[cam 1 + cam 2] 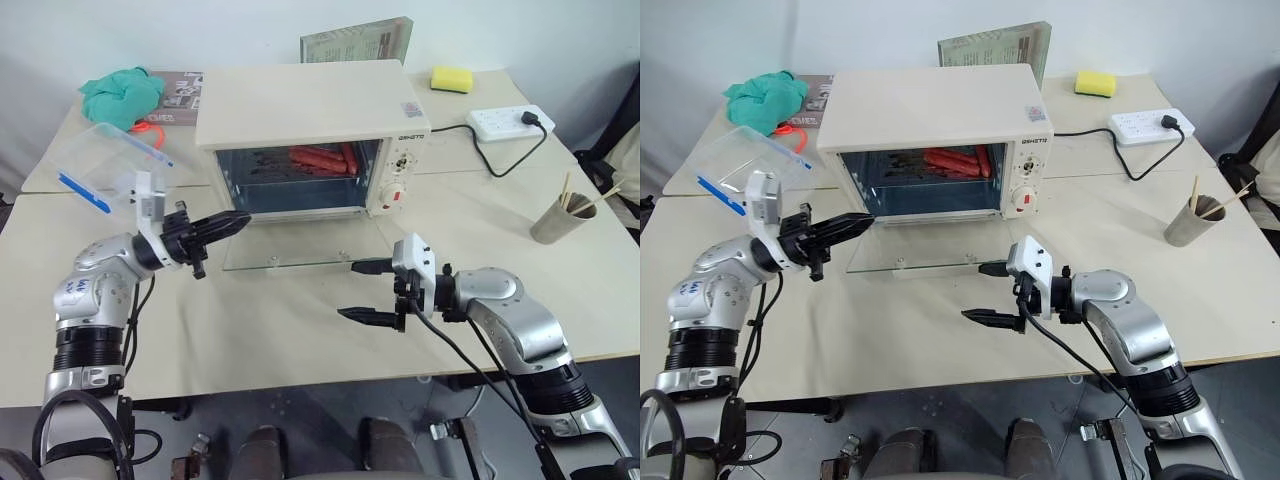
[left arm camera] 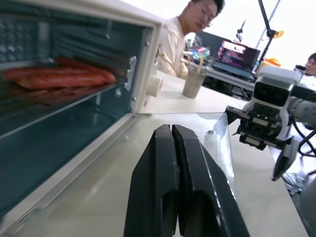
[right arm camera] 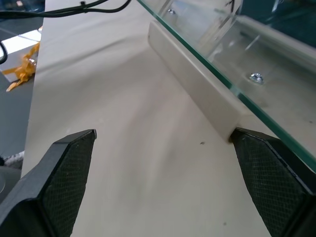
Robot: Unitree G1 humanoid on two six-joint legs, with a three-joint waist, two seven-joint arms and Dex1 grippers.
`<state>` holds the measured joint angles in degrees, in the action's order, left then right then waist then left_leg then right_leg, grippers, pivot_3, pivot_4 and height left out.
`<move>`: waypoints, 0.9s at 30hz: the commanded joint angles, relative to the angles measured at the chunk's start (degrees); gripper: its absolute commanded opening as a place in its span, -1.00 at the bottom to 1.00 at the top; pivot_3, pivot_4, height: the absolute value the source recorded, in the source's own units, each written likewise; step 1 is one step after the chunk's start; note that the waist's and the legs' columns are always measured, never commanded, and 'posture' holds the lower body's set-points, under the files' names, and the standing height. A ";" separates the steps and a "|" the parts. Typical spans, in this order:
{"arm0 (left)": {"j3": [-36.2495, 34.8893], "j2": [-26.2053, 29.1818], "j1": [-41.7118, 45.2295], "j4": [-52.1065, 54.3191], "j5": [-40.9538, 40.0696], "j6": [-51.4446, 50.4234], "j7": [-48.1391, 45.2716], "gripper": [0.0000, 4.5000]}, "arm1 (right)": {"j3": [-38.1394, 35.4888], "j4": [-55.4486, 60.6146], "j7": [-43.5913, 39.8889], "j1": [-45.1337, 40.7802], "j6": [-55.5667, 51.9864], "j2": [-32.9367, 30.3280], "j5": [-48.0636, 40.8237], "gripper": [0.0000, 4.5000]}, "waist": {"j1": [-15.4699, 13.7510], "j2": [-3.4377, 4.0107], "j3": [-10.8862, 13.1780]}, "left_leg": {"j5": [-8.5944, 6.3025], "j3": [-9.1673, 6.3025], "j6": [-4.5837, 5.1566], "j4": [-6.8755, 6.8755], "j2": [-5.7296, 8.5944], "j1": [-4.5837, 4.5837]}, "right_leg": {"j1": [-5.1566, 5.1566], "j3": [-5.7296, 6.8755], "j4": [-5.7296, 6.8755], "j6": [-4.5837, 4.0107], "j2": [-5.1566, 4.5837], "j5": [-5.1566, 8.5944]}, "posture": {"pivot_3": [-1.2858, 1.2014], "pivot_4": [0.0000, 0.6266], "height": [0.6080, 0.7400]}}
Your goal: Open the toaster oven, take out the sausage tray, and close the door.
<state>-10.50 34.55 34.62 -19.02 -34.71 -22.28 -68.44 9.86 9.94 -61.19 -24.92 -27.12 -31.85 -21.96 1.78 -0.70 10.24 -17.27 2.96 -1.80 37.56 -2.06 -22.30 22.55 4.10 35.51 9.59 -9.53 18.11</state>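
The toaster oven (image 1: 310,120) sits in the upper middle of the frame on a pale table (image 1: 300,330). Its glass door (image 1: 290,250) is folded down flat toward the viewer, the cream bar handle (image 3: 195,84) under its front edge. Inside, red sausages (image 1: 320,158) lie on the sausage tray (image 1: 300,170), on a rack in the upper part of the oven.

At the left of the frame stands a clear plastic box (image 1: 105,165) with blue clips; what it holds cannot be made out. At the right edge a grey cup (image 1: 562,220) holds wooden sticks.

The left gripper (image 1: 240,222) has its two black fingers pressed together on nothing, tips just at the left corner of the lowered door. The right gripper (image 1: 362,292), lower middle of the frame, has its fingers spread wide apart, just in front of the door's right front edge.

Behind the oven lie a green cloth (image 1: 122,95) at upper left, a book (image 1: 355,42) leaning upright, a yellow sponge (image 1: 451,79) and a white power strip (image 1: 510,122) with a black cord. The left wrist view shows a person (image 2: 185,34) seated beyond the table, with a lit screen (image 2: 237,53).
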 commanded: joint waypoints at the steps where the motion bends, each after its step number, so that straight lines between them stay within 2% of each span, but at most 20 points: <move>1: 1.78 -0.74 2.24 -2.39 2.21 1.66 -1.36 -0.97 | 1.35 4.39 -1.85 0.24 -2.57 -3.58 0.03 1.00 | -0.26 0.00 0.00 | 0.00 0.00 0.00 0.02 0.00 -0.01 | 0.00 0.00 0.00 0.00 0.00 0.00 | 0.03 -0.52 1.00; 10: 5.32 -1.49 5.85 -9.58 7.32 0.72 -1.46 -0.97 | 0.38 9.75 -4.83 0.46 -6.78 -13.06 -2.61 1.00 | -1.99 0.00 0.00 | -0.15 0.02 0.12 0.29 0.01 -0.09 | -0.07 0.00 -0.06 0.00 -0.01 0.00 | 0.03 -0.52 1.00; 16: 5.77 -2.66 7.90 -12.67 9.51 1.85 -0.90 -0.97 | 0.91 8.86 -5.10 -0.15 -7.02 -16.06 -2.63 1.00 | -2.06 0.00 0.00 | -0.31 0.14 0.22 0.42 0.00 -0.10 | -0.08 0.00 -0.08 0.01 -0.03 0.00 | 0.03 -0.52 1.00; 19: 5.54 -3.32 9.07 -14.46 10.28 3.04 -0.54 -0.97 | 2.44 7.05 -2.82 -0.34 -6.27 -15.62 -0.10 1.00 | -2.02 0.00 0.00 | -0.31 0.15 0.23 0.43 0.00 -0.10 | -0.08 0.01 -0.09 0.01 -0.03 0.00 | 0.03 -0.52 1.00; 27: 4.95 -4.57 11.12 -17.36 10.85 4.57 -0.34 -0.97 | 0.05 1.39 1.61 5.06 0.40 -5.83 -1.79 1.00 | -1.48 -0.05 -0.03 | -0.32 0.21 0.23 0.49 0.00 -0.09 | -0.08 0.01 -0.06 0.01 -0.04 0.00 | 0.03 -0.52 1.00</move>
<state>-4.67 29.91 44.69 -36.60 -24.19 -18.61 -68.78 8.77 11.78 -58.65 -20.87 -26.66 -37.99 -23.49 0.30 -0.76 10.21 -17.59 3.21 -1.57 38.05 -2.07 -22.37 22.47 4.11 35.44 9.60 -9.56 18.10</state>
